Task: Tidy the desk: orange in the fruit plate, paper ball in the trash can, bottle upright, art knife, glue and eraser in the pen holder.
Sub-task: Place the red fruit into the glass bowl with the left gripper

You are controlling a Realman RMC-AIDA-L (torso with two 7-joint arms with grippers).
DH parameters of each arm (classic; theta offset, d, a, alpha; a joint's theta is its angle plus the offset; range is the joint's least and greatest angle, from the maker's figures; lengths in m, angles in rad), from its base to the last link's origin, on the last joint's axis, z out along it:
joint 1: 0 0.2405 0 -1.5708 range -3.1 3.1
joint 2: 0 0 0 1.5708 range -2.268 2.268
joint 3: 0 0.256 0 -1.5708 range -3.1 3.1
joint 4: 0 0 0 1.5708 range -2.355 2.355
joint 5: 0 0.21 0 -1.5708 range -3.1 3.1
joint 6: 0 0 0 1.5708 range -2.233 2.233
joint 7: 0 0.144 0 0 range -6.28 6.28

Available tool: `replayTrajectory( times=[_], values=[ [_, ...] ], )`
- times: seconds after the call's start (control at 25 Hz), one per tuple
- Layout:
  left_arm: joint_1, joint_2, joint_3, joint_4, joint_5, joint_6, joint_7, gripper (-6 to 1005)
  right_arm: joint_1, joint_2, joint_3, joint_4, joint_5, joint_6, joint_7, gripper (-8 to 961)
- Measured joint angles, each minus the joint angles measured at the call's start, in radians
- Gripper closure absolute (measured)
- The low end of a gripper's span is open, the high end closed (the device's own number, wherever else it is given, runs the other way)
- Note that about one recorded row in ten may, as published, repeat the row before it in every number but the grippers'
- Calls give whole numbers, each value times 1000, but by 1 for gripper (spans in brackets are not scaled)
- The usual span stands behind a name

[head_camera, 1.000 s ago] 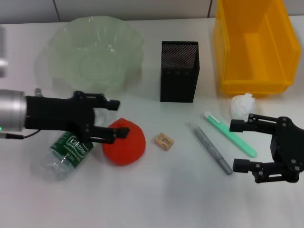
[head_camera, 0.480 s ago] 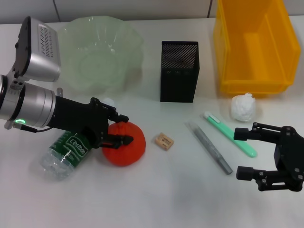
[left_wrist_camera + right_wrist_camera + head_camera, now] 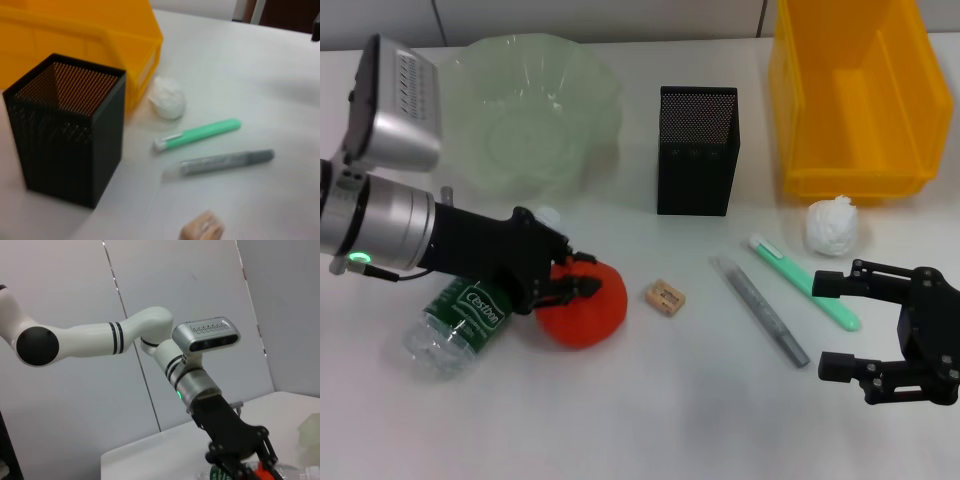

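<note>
Presently, the left gripper is low over the plain white desk, its black fingers pinched against the far-left side of the red-orange round orange. The fruit sits on the tabletop with the pincer covering its upper left portion; the right wrist view shows the same pincer closed around a sliver of orange.

Lying on its side just left of the fruit, partly beneath the left arm, is the small clear plastic bottle with green label; its white cap shows behind the gripper body.

Behind these stands the translucent pale-green scalloped fruit plate, well apart from the orange. The black mesh square pen holder stands upright at centre rear; the bright yellow rectangular trash can stands at right rear.

The small tan rectangular eraser lies just right of the orange, not touching it. Further right lie a grey stick-shaped glue pen and a mint-green art knife, roughly parallel and apart. The white crumpled paper ball rests on the desk just in front of the trash can, outside it.

The right gripper hovers at the near right, fingers spread wide and holding nothing, just right of the art knife's end.

The left wrist view confirms the pen holder, trash can, paper ball, art knife, glue pen and eraser.
</note>
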State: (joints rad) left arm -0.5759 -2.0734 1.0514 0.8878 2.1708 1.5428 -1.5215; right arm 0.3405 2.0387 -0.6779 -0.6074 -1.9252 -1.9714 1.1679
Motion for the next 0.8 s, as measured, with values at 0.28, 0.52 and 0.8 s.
replayTrajectory(
  times=[0.28, 0.52, 0.8],
  values=[
    [7, 8, -206, 74, -262, 173, -1, 777, 5, 0, 0, 2, 3, -1, 1, 115],
    [-1, 2, -306, 42, -366, -106, 24, 752, 12, 6, -1, 20, 0, 6, -1, 115],
    [-7, -1, -194, -75, -491, -464, 78, 620, 7, 12, -1, 36, 0, 13, -4, 115]
  ],
)
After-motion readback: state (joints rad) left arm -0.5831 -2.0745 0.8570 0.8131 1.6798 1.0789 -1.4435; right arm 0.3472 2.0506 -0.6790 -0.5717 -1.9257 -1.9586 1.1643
